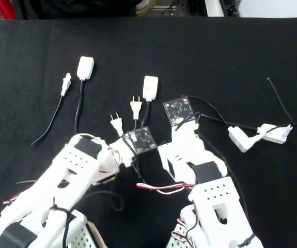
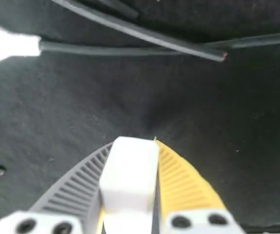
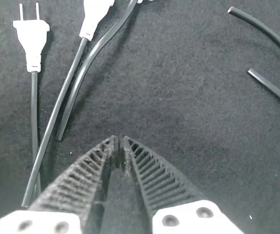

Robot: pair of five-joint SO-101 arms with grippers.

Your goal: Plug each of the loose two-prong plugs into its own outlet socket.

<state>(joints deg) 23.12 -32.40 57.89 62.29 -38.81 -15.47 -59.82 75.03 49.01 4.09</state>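
The left gripper (image 2: pixel 135 142) is clamped on a white connector body (image 2: pixel 129 180), squeezed between its grey and yellow fingers; no prongs show, so whether it is a plug or a socket cannot be told. The right gripper (image 3: pixel 118 145) is pinched together on nothing, its tips just over the black cloth (image 1: pixel 215 57). Beyond those tips lies the middle plug (image 3: pixel 30 34), prongs pointing away, with the middle socket (image 1: pixel 150 88) just beside it but not mated. In the high view a near plug (image 1: pixel 116 124) sits just ahead of the left arm's end. Far to the left, a small plug (image 1: pixel 65 84) and the far socket (image 1: pixel 85 67) lie side by side, apart. On the right a white pair (image 1: pixel 256 133) appears joined, so probably one plug is seated. The rest still look loose, so most of the job remains.
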